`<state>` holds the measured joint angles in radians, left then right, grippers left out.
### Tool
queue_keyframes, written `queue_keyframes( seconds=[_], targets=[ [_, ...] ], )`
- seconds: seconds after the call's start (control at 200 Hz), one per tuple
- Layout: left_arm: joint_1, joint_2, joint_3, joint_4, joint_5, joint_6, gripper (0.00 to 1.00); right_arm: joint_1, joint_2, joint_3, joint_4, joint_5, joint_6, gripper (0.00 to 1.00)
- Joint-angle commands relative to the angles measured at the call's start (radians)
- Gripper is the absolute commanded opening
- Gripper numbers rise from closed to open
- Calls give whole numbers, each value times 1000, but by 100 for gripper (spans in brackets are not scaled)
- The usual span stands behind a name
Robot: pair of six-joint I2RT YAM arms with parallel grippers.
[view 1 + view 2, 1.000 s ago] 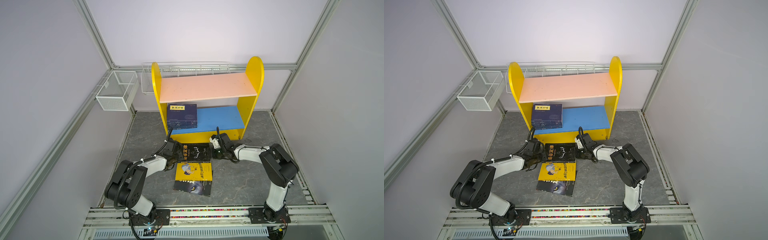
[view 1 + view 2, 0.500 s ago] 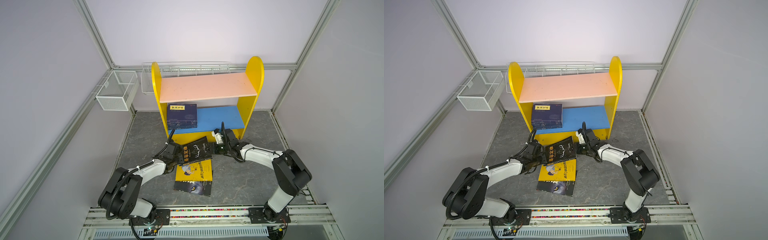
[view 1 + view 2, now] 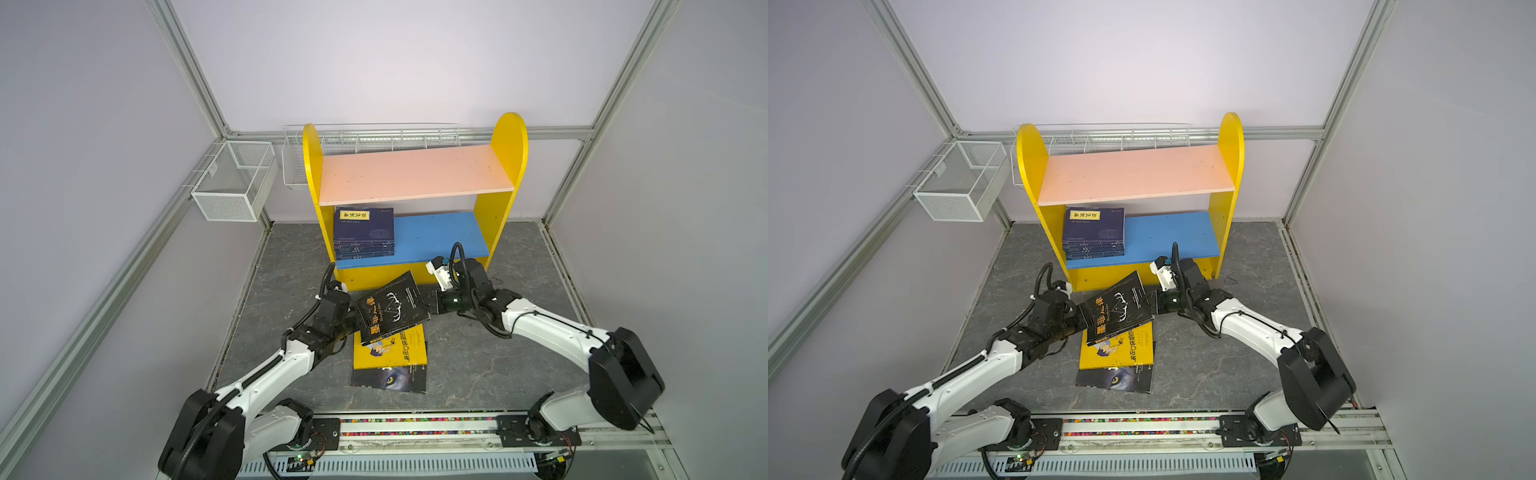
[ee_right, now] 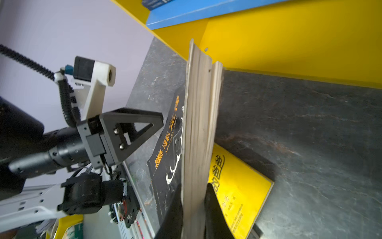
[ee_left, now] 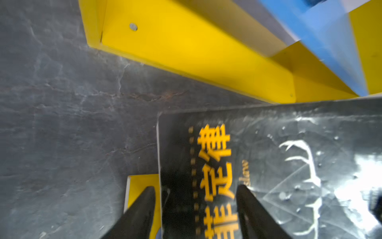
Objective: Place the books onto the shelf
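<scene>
1. Done so far: a stack of navy books [image 3: 363,230] lies flat at the left end of the blue lower board [image 3: 440,239] of the shelf [image 3: 500,199]. The pink upper board [image 3: 413,174] is bare.
2. In hand: the black book [image 3: 392,305] is tilted and raised off the surface [image 3: 478,357], just in front of the shelf's base and partly over the yellow book [image 3: 390,351].
3. The right tool [image 4: 194,186] pinches the black book's page edge, its fingers pressed onto the page block.
4. The left tool [image 5: 194,188] sits at the title end with its fingers spread, one over the cover and one past the edge. It does not appear to be gripping.
5. Left to do: shelve the black book, then the yellow book and the wolf-eye book [image 3: 388,379] under it. I judge the task far from done.
</scene>
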<state>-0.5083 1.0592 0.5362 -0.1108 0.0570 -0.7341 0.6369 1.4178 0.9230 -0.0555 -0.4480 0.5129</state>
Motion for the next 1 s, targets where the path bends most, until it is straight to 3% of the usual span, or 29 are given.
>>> queue_keyframes(
  seconds=[0.0,0.115,0.265,0.48,0.68,0.83,0.965,0.995],
  targets=[
    [35,-128,-21,-15,16,-47,75,-8,-124,-15,-32,-88,-40,7],
    [89,-238,-35,-34,95,-67,80,-41,-209,-16,-64,-91,-28,7],
    [94,-275,-46,-24,210,-68,84,-86,-287,-13,-51,-101,11,7],
    [94,-234,-131,304,453,-177,97,-147,-322,12,-10,-127,59,7],
    [93,-155,-138,486,552,-225,95,-176,-315,15,68,-171,130,7],
    [79,-97,-94,500,599,-208,77,-177,-300,13,98,-174,148,7],
    [73,-61,-72,525,606,-208,43,-184,-291,16,91,-166,147,7],
    [71,-54,-69,533,602,-209,32,-186,-289,13,91,-165,147,7]
  ],
)
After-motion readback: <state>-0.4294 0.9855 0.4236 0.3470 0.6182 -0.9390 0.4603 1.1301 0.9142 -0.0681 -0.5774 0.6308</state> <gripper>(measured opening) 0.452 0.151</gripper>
